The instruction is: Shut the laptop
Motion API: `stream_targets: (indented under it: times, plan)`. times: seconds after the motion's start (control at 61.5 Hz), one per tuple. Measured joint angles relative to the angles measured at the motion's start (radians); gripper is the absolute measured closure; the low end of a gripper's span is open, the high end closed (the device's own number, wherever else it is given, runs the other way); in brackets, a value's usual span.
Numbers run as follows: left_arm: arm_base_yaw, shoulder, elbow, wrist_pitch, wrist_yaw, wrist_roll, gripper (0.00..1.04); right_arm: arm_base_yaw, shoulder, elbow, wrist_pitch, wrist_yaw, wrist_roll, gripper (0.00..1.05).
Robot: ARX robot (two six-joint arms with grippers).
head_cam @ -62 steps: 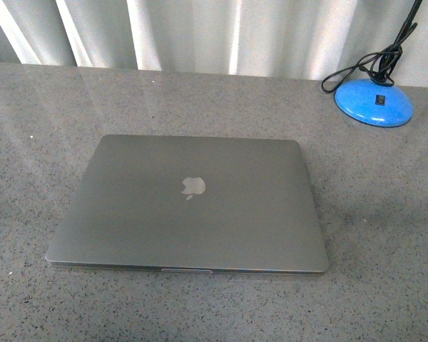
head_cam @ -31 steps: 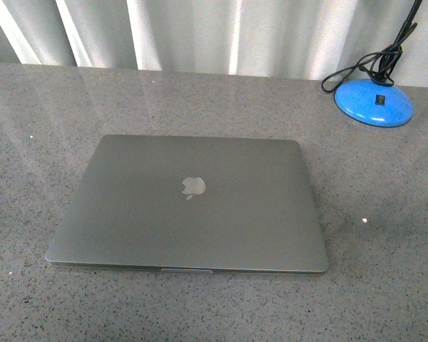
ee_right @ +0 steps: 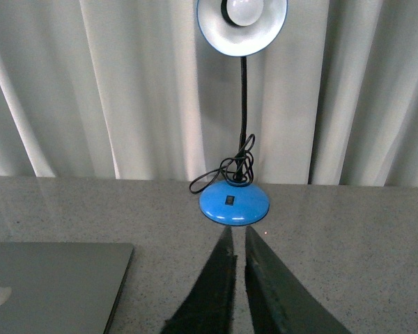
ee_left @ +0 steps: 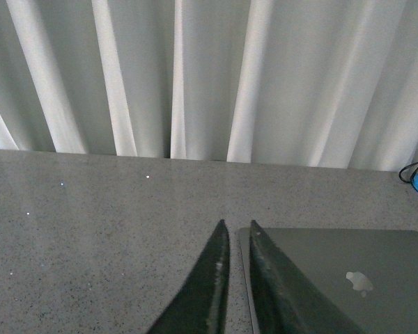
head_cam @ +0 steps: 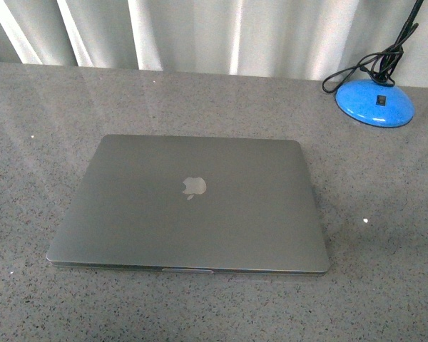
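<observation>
While neither arm shows in the front view, each wrist view shows its own jaws, and both pairs are nearly together, with only a thin slit between the dark fingers and nothing held. The laptop (head_cam: 189, 203) lies flat on the grey speckled worktop (head_cam: 43, 114) with its lid fully down, the pale apple logo (head_cam: 194, 187) facing up near the middle of the lid. In the left wrist view the left jaws (ee_left: 235, 226) hover above the worktop with their tips just at the laptop's far left corner — the lid (ee_left: 341, 278) spreads away to the right-hand side of them, and whether the tips touch it cannot be told. In the right wrist view the right jaws (ee_right: 237, 233) point toward a blue lamp base (ee_right: 234, 203), which sits just beyond their tips; a black cord (ee_right: 226, 170) is coiled on the base, and a black neck rises from it to a white shade (ee_right: 242, 24) with a bulb inside. The laptop's right edge (ee_right: 56, 282) lies well to the left of these jaws, apart from them. Beyond both pairs of jaws, white curtains (head_cam: 200, 32) hang behind the far edge of the worktop. From the front — the lamp base (head_cam: 375, 102) stands at the far right, well clear of the laptop.
</observation>
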Motion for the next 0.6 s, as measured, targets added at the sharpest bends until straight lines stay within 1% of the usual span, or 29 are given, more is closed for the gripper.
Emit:
stream_targets:
  times: [0.016, 0.065, 0.114, 0.146, 0.163, 0.179, 0.228, 0.244, 0.357, 0.406, 0.439, 0.471, 0.504, 0.569, 0.601]
  plan:
    - [0.000, 0.000, 0.000, 0.000, 0.000, 0.000, 0.80, 0.000, 0.000, 0.000, 0.000, 0.000, 0.000, 0.92]
    - [0.000, 0.000, 0.000, 0.000, 0.000, 0.000, 0.70, 0.000, 0.000, 0.000, 0.000, 0.000, 0.000, 0.83]
    - [0.000, 0.000, 0.000, 0.000, 0.000, 0.000, 0.62, 0.000, 0.000, 0.000, 0.000, 0.000, 0.000, 0.74]
    - [0.000, 0.000, 0.000, 0.000, 0.000, 0.000, 0.55, 0.000, 0.000, 0.000, 0.000, 0.000, 0.000, 0.69]
    - [0.000, 0.000, 0.000, 0.000, 0.000, 0.000, 0.54, 0.000, 0.000, 0.000, 0.000, 0.000, 0.000, 0.65]
    - [0.000, 0.000, 0.000, 0.000, 0.000, 0.000, 0.50, 0.000, 0.000, 0.000, 0.000, 0.000, 0.000, 0.62]
    - [0.000, 0.000, 0.000, 0.000, 0.000, 0.000, 0.41, 0.000, 0.000, 0.000, 0.000, 0.000, 0.000, 0.55]
    - [0.000, 0.000, 0.000, 0.000, 0.000, 0.000, 0.39, 0.000, 0.000, 0.000, 0.000, 0.000, 0.000, 0.51]
    - [0.000, 0.000, 0.000, 0.000, 0.000, 0.000, 0.18, 0.000, 0.000, 0.000, 0.000, 0.000, 0.000, 0.30]
    - [0.000, 0.000, 0.000, 0.000, 0.000, 0.000, 0.09, 0.000, 0.000, 0.000, 0.000, 0.000, 0.000, 0.23]
    - [0.000, 0.000, 0.000, 0.000, 0.000, 0.001, 0.05, 0.000, 0.000, 0.000, 0.000, 0.000, 0.000, 0.16]
    - [0.000, 0.000, 0.000, 0.000, 0.000, 0.002, 0.06, 0.000, 0.000, 0.000, 0.000, 0.000, 0.000, 0.11]
    - [0.000, 0.000, 0.000, 0.000, 0.000, 0.002, 0.08, 0.000, 0.000, 0.000, 0.000, 0.000, 0.001, 0.08]
    - [0.000, 0.000, 0.000, 0.000, 0.000, 0.003, 0.07, 0.000, 0.000, 0.000, 0.000, 0.000, 0.001, 0.11]
    - [0.000, 0.000, 0.000, 0.000, 0.000, 0.003, 0.07, 0.000, 0.000, 0.000, 0.000, 0.000, 0.001, 0.10]
